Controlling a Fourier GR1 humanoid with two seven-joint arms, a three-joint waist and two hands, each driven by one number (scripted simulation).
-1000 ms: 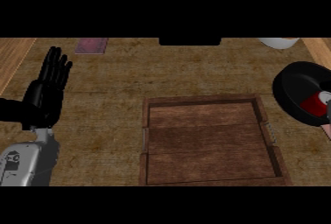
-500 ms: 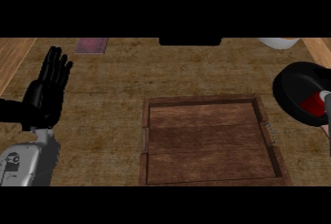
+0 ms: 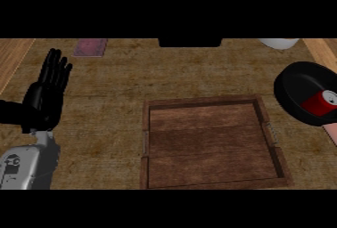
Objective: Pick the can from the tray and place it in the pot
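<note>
The red can (image 3: 320, 103) with a pale top lies tilted inside the black pot (image 3: 293, 87) at the right edge of the head view. The wooden tray (image 3: 212, 102) sits in the middle of the counter with nothing on its planks. My left hand (image 3: 45, 98) is held upright at the far left, fingers straight and open, well away from both tray and pot. My right hand does not show anywhere.
A pink handle-like piece (image 3: 332, 134) sticks out below the pot at the right edge. A white bowl (image 3: 279, 42), a dark object (image 3: 189, 42) and a pink pad (image 3: 91, 47) lie along the back. Wooden strips border both sides.
</note>
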